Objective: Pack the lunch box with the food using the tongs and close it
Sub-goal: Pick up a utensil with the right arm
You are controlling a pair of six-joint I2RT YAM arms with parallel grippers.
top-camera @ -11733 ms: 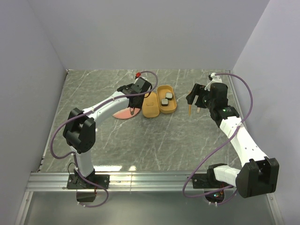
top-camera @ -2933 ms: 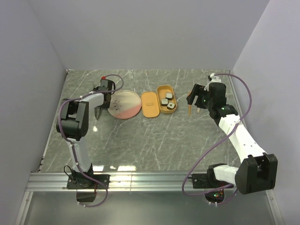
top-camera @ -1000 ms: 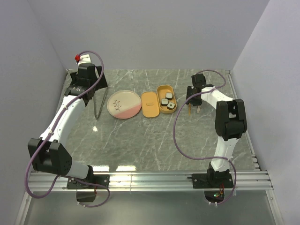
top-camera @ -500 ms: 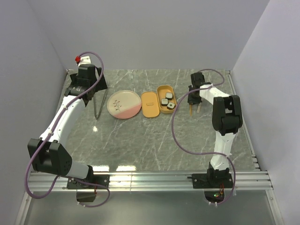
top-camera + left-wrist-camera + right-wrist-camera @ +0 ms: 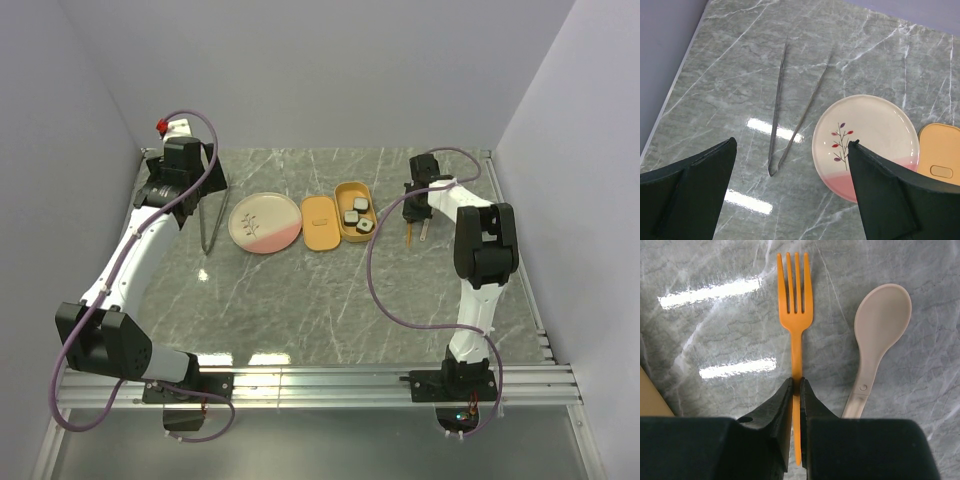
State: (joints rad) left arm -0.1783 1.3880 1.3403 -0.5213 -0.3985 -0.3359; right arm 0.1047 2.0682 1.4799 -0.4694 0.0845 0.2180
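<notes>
Right of round cream-and-pink plate (image 5: 875, 125), oval orange-tan lunch box (image 5: 351, 191) holding dark sushi cubes (image 5: 353, 215), flat lid (image 5: 319, 223) between; farther right, right end effector (image 5: 796, 385) pinched on orange fork (image 5: 796, 315); left of plate, left end effector (image 5: 792, 145) wide, empty, over slim grey metal tongs (image 5: 777, 115); could lift wrong utensil, lid untouched.

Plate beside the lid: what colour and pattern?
Cream plate, pink at one edge, small leafy sprig; clearest in left wrist view.
</notes>
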